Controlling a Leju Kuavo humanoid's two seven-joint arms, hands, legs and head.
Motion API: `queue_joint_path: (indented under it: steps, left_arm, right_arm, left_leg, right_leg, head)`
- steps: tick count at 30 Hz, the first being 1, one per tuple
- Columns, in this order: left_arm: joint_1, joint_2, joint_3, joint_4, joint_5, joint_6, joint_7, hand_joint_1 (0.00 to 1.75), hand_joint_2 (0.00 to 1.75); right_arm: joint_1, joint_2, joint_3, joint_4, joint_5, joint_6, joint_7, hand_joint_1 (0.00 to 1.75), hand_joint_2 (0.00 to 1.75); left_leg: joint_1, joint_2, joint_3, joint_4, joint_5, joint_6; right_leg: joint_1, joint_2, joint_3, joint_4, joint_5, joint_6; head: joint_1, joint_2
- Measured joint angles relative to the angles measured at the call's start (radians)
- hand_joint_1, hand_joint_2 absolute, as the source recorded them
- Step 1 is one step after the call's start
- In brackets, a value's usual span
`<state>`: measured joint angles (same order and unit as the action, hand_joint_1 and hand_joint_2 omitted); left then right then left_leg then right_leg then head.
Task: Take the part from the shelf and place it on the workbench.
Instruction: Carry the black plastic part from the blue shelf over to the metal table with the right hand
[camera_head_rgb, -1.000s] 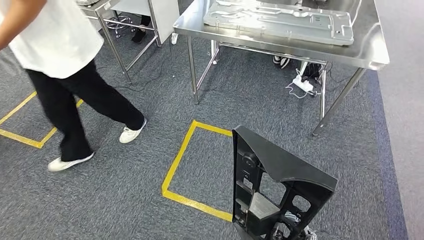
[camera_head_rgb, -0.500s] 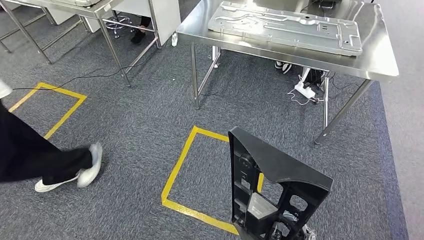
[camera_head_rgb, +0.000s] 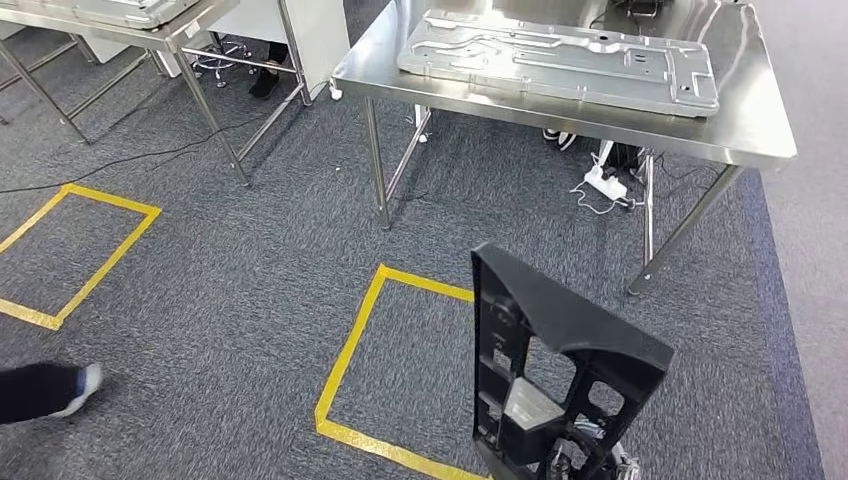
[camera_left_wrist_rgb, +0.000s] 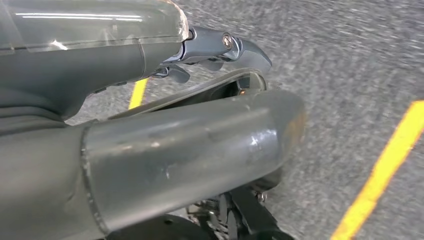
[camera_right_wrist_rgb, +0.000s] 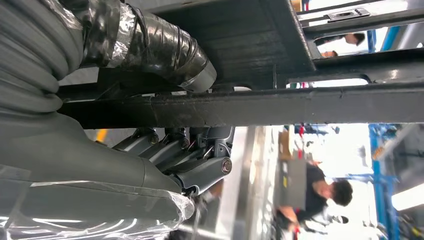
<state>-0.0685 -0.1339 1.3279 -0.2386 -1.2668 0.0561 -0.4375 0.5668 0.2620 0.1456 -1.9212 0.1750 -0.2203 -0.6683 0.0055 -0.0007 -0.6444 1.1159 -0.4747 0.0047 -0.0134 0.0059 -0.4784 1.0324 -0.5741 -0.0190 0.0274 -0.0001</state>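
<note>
- The black part (camera_head_rgb: 545, 370) is standing upright at about 5 o'clock in the head view, a flat framed plastic piece with cut-out openings, tilting slightly toward 1 o'clock.
- The right hand (camera_right_wrist_rgb: 150, 125) is gripping the part: in the right wrist view its thumb, wrapped in black tape, is pressing on one side of a dark bar of the part while its fingers (camera_right_wrist_rgb: 190, 150) are curling around the other side.
- The left hand (camera_left_wrist_rgb: 165, 125) is hanging above the grey carpet (camera_head_rgb: 250, 260), with the thick thumb lying alongside and the fingers (camera_left_wrist_rgb: 220, 47) bending inward; I cannot tell whether it is closing on anything.
- The workbench (camera_head_rgb: 770, 120), a steel table, is standing at 12 to 1 o'clock, well apart from the part.
- A stamped metal panel (camera_head_rgb: 560, 60) is lying flat on the workbench top.
- A yellow tape square (camera_head_rgb: 350, 340) is marking the carpet just beside the part, at 6 o'clock.
- A second tape square (camera_head_rgb: 90, 250) is lying at 9 o'clock.
- A person's shoe (camera_head_rgb: 85, 385) is showing at 8 o'clock, at the frame edge.
- A power strip (camera_head_rgb: 605, 180) with cables is lying under the workbench.
</note>
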Motion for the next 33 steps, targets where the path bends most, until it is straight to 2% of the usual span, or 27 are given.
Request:
queue_joint_path:
  steps: [1, 4, 5, 6, 7, 9, 10, 11, 12, 13, 15, 16, 17, 18, 20, 21, 23, 25, 26, 27, 28, 30, 32, 33]
  left_arm:
    - [-0.001, 0.001, 0.0, 0.0, 0.0, -0.002, 0.0, 0.0, 0.0]
    - [0.001, 0.002, 0.0, 0.0, -0.002, -0.006, 0.002, 0.0, 0.0]
    - [0.004, 0.002, 0.0, 0.0, -0.003, -0.007, 0.002, 0.0, 0.0]
    - [0.005, 0.002, 0.0, 0.0, -0.005, -0.008, 0.002, 0.0, 0.0]
    - [0.004, 0.002, 0.0, 0.0, -0.008, -0.009, 0.002, 0.0, 0.0]
    - [0.002, 0.004, 0.0, 0.0, -0.011, -0.01, 0.001, 0.0, 0.0]
    - [0.001, 0.004, 0.0, 0.0, -0.011, -0.01, 0.001, 0.0, 0.0]
    - [0.0, 0.005, 0.0, 0.0, -0.012, -0.01, 0.0, 0.0, 0.0]
    - [0.0, 0.006, 0.0, 0.0, -0.013, -0.011, 0.0, 0.0, 0.0]
    - [0.0, 0.006, 0.0, 0.0, -0.014, -0.011, 0.0, 0.0, 0.0]
    - [0.002, 0.004, 0.0, 0.001, -0.015, -0.013, 0.0, 0.0, 0.0]
    - [0.0, 0.003, 0.0, 0.001, -0.015, -0.013, 0.001, 0.0, 0.0]
    - [-0.002, 0.002, 0.0, 0.002, -0.014, -0.014, 0.001, 0.0, 0.0]
    - [-0.004, 0.001, 0.0, 0.002, -0.014, -0.014, 0.002, 0.0, 0.0]
    - [-0.007, 0.004, 0.0, 0.002, -0.014, -0.014, 0.004, 0.0, 0.0]
    - [-0.008, 0.005, 0.0, 0.002, -0.014, -0.014, 0.005, 0.0, 0.0]
    - [-0.01, 0.006, 0.0, 0.002, -0.014, -0.015, 0.006, 0.0, 0.0]
    - [-0.01, 0.005, 0.0, 0.002, -0.014, -0.014, 0.006, 0.0, 0.0]
    - [-0.009, 0.005, 0.0, 0.002, -0.013, -0.013, 0.005, 0.0, 0.0]
    - [-0.007, 0.006, 0.0, 0.002, -0.013, -0.011, 0.004, 0.0, 0.0]
    - [-0.006, 0.006, 0.0, 0.002, -0.012, -0.009, 0.003, 0.0, 0.0]
    - [-0.003, 0.008, 0.0, 0.002, -0.011, -0.007, 0.001, 0.0, 0.0]
    - [-0.001, 0.009, 0.0, 0.002, -0.012, -0.007, 0.0, 0.0, 0.0]
    - [-0.001, 0.01, 0.0, 0.002, -0.012, -0.007, 0.0, 0.0, 0.0]
  right_arm:
    - [-0.003, 0.001, -0.002, -0.006, 0.004, -0.017, 0.006, 1.75, 1.75]
    - [-0.015, 0.003, -0.016, -0.026, 0.037, -0.079, 0.048, 1.75, 1.75]
    - [-0.019, 0.003, -0.023, -0.03, 0.056, -0.101, 0.064, 1.75, 1.75]
    - [-0.027, 0.003, -0.033, -0.033, 0.076, -0.125, 0.078, 1.75, 1.75]
    - [-0.037, 0.002, -0.045, -0.035, 0.097, -0.151, 0.089, 1.75, 1.75]
    - [-0.06, -0.002, -0.074, -0.037, 0.141, -0.205, 0.106, 1.75, 1.75]
    - [-0.072, -0.005, -0.09, -0.037, 0.164, -0.233, 0.116, 1.75, 1.75]
    - [-0.083, -0.009, -0.109, -0.037, 0.186, -0.258, 0.126, 1.75, 1.75]
    - [-0.094, -0.014, -0.128, -0.037, 0.204, -0.28, 0.135, 1.75, 1.75]
    - [-0.104, -0.019, -0.146, -0.037, 0.216, -0.298, 0.141, 1.75, 1.75]
    - [-0.121, -0.027, -0.175, -0.039, 0.23, -0.321, 0.147, 1.75, 1.75]
    - [-0.128, -0.029, -0.184, -0.041, 0.234, -0.327, 0.146, 1.75, 1.75]
    - [-0.132, -0.031, -0.189, -0.044, 0.238, -0.333, 0.145, 1.75, 1.75]
    - [-0.136, -0.032, -0.192, -0.048, 0.241, -0.337, 0.144, 1.75, 1.75]
    - [-0.142, -0.033, -0.191, -0.056, 0.241, -0.341, 0.143, 1.75, 1.75]
    - [-0.145, -0.034, -0.189, -0.059, 0.235, -0.341, 0.144, 1.75, 1.75]
    - [-0.148, -0.034, -0.182, -0.062, 0.217, -0.341, 0.143, 1.75, 1.75]
    - [-0.149, -0.035, -0.173, -0.064, 0.2, -0.344, 0.142, 1.75, 1.75]
    - [-0.149, -0.035, -0.169, -0.064, 0.194, -0.345, 0.141, 1.75, 1.75]
    - [-0.148, -0.036, -0.166, -0.064, 0.192, -0.346, 0.141, 1.75, 1.75]
    - [-0.147, -0.036, -0.163, -0.064, 0.191, -0.347, 0.141, 1.75, 1.75]
    - [-0.147, -0.037, -0.156, -0.064, 0.189, -0.347, 0.141, 1.75, 1.75]
    - [-0.147, -0.038, -0.149, -0.064, 0.186, -0.348, 0.141, 1.75, 1.75]
    - [-0.147, -0.039, -0.145, -0.064, 0.185, -0.348, 0.142, 1.75, 1.75]
  left_leg:
    - [-0.004, 0.0, 0.009, -0.035, 0.013, 0.005]
    - [-0.009, -0.002, 0.027, -0.07, 0.004, 0.025]
    - [-0.007, -0.003, 0.04, -0.079, 0.004, 0.031]
    - [-0.005, -0.003, 0.056, -0.085, 0.002, 0.037]
    - [-0.004, -0.003, 0.07, -0.091, 0.0, 0.043]
    - [-0.005, -0.003, 0.086, -0.094, -0.013, 0.051]
    - [-0.007, -0.004, 0.094, -0.094, -0.021, 0.053]
    - [-0.009, -0.005, 0.104, -0.094, -0.03, 0.053]
    - [-0.011, -0.006, 0.117, -0.094, -0.039, 0.053]
    - [-0.013, -0.006, 0.132, -0.094, -0.05, 0.052]
    - [-0.017, -0.007, 0.158, -0.095, -0.071, 0.05]
    - [-0.018, -0.008, 0.165, -0.095, -0.081, 0.047]
    - [-0.018, -0.008, 0.173, -0.096, -0.088, 0.042]
    - [-0.019, -0.009, 0.18, -0.095, -0.089, 0.036]
    - [-0.019, -0.009, 0.187, -0.082, -0.085, 0.027]
    - [-0.02, -0.008, 0.177, -0.055, -0.081, 0.022]
    - [-0.013, -0.007, 0.119, 0.041, -0.101, 0.011]
    - [-0.002, -0.006, 0.039, 0.142, -0.156, -0.006]
    - [0.004, -0.006, 0.011, 0.163, -0.176, -0.013]
    - [0.008, -0.006, -0.002, 0.154, -0.175, -0.019]
    - [0.012, -0.007, 0.0, 0.114, -0.145, -0.024]
    - [0.018, -0.025, 0.024, -0.005, -0.048, -0.029]
    - [0.016, -0.043, 0.038, -0.072, 0.004, -0.021]
    - [0.012, -0.044, 0.038, -0.075, 0.005, -0.013]
  right_leg:
    - [0.0, 0.001, 0.004, -0.003, -0.007, 0.006]
    - [0.003, 0.002, 0.023, -0.006, -0.012, 0.028]
    - [0.002, 0.001, 0.027, 0.005, -0.011, 0.033]
    - [0.002, 0.0, 0.018, 0.03, -0.015, 0.036]
    - [0.001, -0.001, -0.006, 0.076, -0.027, 0.04]
    - [0.001, -0.001, -0.089, 0.195, -0.073, 0.045]
    - [0.001, -0.001, -0.13, 0.24, -0.096, 0.046]
    - [0.001, -0.001, -0.159, 0.259, -0.108, 0.046]
    - [0.002, -0.001, -0.174, 0.248, -0.097, 0.043]
    - [0.005, -0.001, -0.175, 0.207, -0.061, 0.037]
    - [0.015, -0.001, -0.162, 0.099, 0.044, 0.016]
    - [0.021, 0.0, -0.156, 0.06, 0.079, 0.008]
    - [0.025, 0.001, -0.152, 0.039, 0.099, 0.003]
    - [0.026, 0.003, -0.148, 0.033, 0.097, 0.0]
    - [0.021, 0.005, -0.123, 0.012, 0.102, -0.006]
    - [0.016, 0.005, -0.108, 0.002, 0.101, -0.01]
    - [0.009, 0.007, -0.084, -0.014, 0.096, -0.015]
    - [0.004, 0.014, -0.072, -0.018, 0.087, -0.014]
    - [0.002, 0.022, -0.065, -0.018, 0.081, -0.012]
    - [-0.001, 0.03, -0.057, -0.018, 0.074, -0.008]
    - [-0.005, 0.04, -0.047, -0.018, 0.067, -0.004]
    - [-0.01, 0.058, -0.029, -0.016, 0.053, 0.007]
    - [-0.012, 0.075, -0.025, -0.013, 0.042, 0.021]
    - [-0.012, 0.084, -0.025, -0.014, 0.038, 0.028]
  head:
    - [0.0, 0.0]
    - [0.0, 0.0]
    - [0.0, 0.0]
    - [0.0, 0.0]
    - [0.0, 0.0]
    - [0.0, 0.0]
    - [0.0, 0.0]
    - [0.0, 0.0]
    - [0.0, 0.0]
    - [0.0, 0.0]
    - [0.0, 0.0]
    - [0.0, 0.0]
    - [0.0, 0.0]
    - [0.0, 0.0]
    - [0.001, 0.0]
    - [0.0, 0.0]
    - [-0.002, 0.0]
    - [-0.003, 0.0]
    - [-0.003, 0.0]
    - [-0.003, 0.0]
    - [-0.003, 0.0]
    - [-0.003, 0.0]
    - [-0.003, 0.0]
    - [-0.003, 0.0]
